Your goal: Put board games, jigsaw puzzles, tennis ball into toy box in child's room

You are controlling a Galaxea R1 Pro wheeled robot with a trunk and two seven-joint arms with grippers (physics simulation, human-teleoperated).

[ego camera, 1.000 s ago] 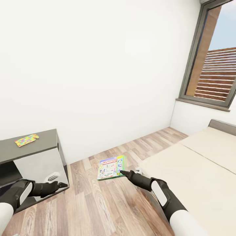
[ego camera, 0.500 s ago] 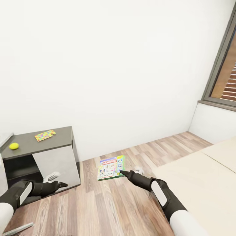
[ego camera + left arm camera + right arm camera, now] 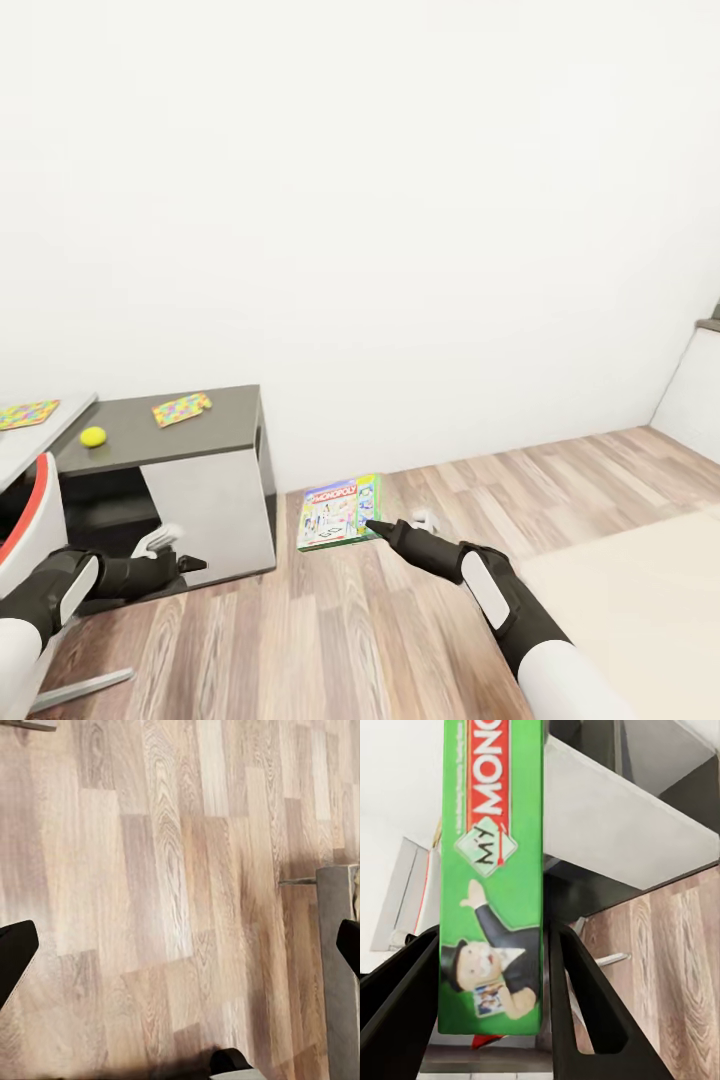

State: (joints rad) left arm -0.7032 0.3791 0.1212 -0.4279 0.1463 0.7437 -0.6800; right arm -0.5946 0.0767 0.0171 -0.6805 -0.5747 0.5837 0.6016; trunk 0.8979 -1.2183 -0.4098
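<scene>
My right gripper (image 3: 372, 526) is shut on a green board game (image 3: 340, 512), held off the wood floor; in the right wrist view the box (image 3: 491, 870) stands between both fingers (image 3: 585, 1005). My left gripper (image 3: 185, 565) hangs open and empty in front of the table's lower dark-grey section (image 3: 215, 425), its fingertips (image 3: 15, 952) wide apart over floor planks. On that section lie the tennis ball (image 3: 93, 436) and a jigsaw puzzle (image 3: 181, 408). A second jigsaw puzzle (image 3: 25, 413) lies on the light-grey desk top at the far left. The toy box is out of view.
The beige bed (image 3: 640, 600) fills the lower right corner. A white and red chair (image 3: 40, 505) stands at the left edge beside my left arm. A plain white wall runs behind the table. Open wood floor (image 3: 330, 630) lies between table and bed.
The camera has swung left: the window has left the picture, and the tennis ball, the second jigsaw puzzle and the chair have come in. Both arms keep their pose, the board game still gripped.
</scene>
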